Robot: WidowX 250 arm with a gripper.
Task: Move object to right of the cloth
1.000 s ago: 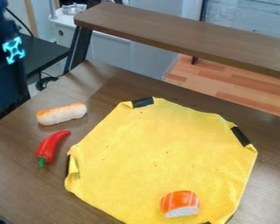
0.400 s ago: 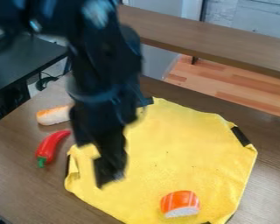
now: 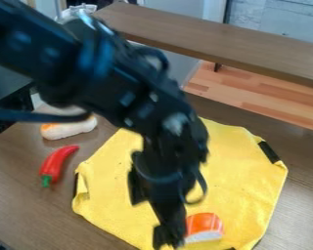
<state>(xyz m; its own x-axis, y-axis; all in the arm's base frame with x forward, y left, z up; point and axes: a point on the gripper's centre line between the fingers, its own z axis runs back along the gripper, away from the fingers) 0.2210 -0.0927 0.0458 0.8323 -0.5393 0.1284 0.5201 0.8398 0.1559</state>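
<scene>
The gripper [image 3: 168, 233] hangs low over the cloth [image 3: 241, 176], seemingly just beside the sushi [image 3: 205, 224] (orange on top), which lies on it; how open the gripper is, or whether it grips anything, I cannot tell.

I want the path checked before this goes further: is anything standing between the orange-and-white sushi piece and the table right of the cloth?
Nothing visible stands there. From the sushi piece, only flat yellow cloth leads to the table; the gripper is on the opposite side.
</scene>
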